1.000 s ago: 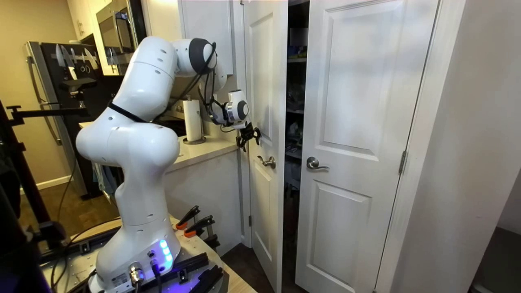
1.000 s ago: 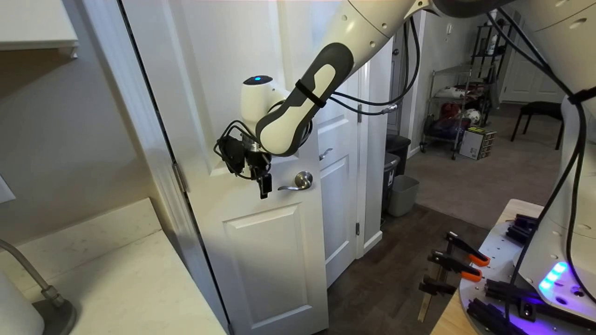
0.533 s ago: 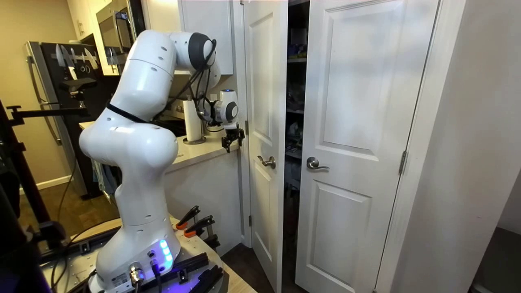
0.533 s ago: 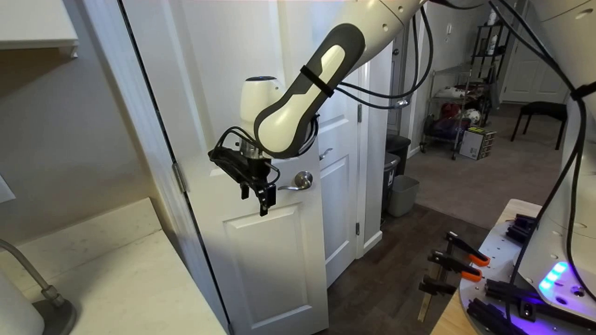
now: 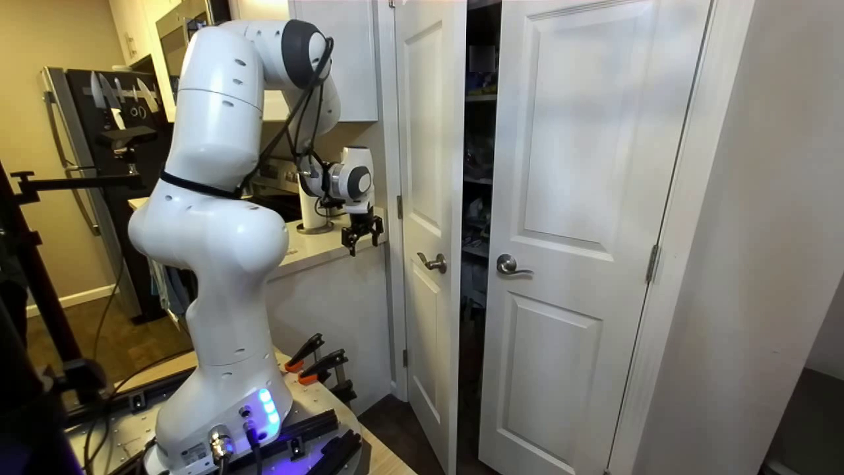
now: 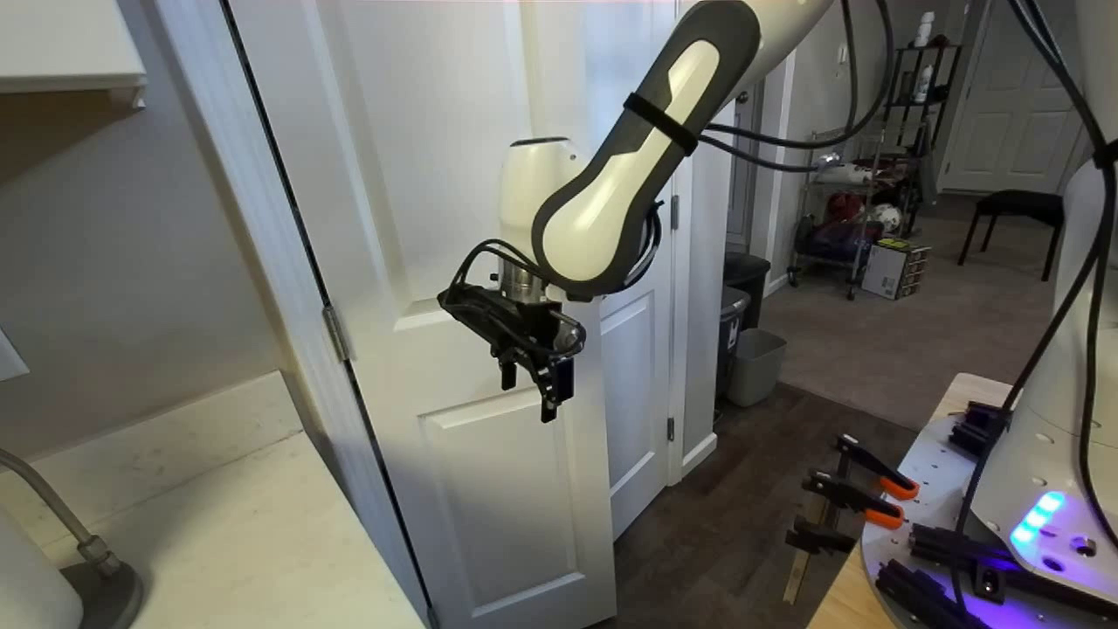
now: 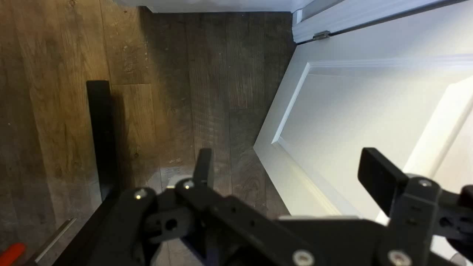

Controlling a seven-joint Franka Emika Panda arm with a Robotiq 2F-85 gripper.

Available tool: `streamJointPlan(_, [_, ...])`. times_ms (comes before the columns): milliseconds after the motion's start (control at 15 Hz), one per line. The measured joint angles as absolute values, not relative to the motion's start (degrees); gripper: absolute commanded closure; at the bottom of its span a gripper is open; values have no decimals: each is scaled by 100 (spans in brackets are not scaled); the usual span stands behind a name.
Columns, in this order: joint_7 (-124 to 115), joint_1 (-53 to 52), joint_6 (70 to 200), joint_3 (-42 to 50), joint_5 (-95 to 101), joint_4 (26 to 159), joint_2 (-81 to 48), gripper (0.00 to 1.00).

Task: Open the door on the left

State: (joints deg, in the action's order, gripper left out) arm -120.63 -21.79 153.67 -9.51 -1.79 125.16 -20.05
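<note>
The left door is a tall white panelled leaf (image 5: 422, 145), standing ajar, with a silvery lever handle (image 5: 433, 262) by its right edge. The same leaf (image 6: 498, 498) shows in an exterior view, where my gripper covers most of its handle. In the wrist view the leaf's lower part (image 7: 369, 103) slants across the right side. My gripper (image 5: 364, 247) is open and empty, pointing down, to the left of the handle and apart from the door. It also shows in an exterior view (image 6: 528, 402) and in the wrist view (image 7: 286, 159), jaws wide apart.
The matching right leaf (image 5: 573, 152) has its lever (image 5: 511, 265) by its left edge. A dark gap with shelves (image 5: 478, 178) lies between the leaves. A counter (image 6: 201, 524) with a paper towel roll (image 5: 308, 208) stands beside the door. Clamps (image 6: 847, 494) stick out from the robot's table.
My gripper has moved away from the door, back toward the robot's base, and has tilted to point down. The door leaves have not visibly moved.
</note>
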Motion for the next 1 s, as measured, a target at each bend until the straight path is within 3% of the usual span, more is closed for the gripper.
streamJointPlan(600, [-11720,-1539,16407,-936,-922,14343,-1200,0])
streamJointPlan(1000, [-11608,-944,16547,-606,-1488,14795,-917,0])
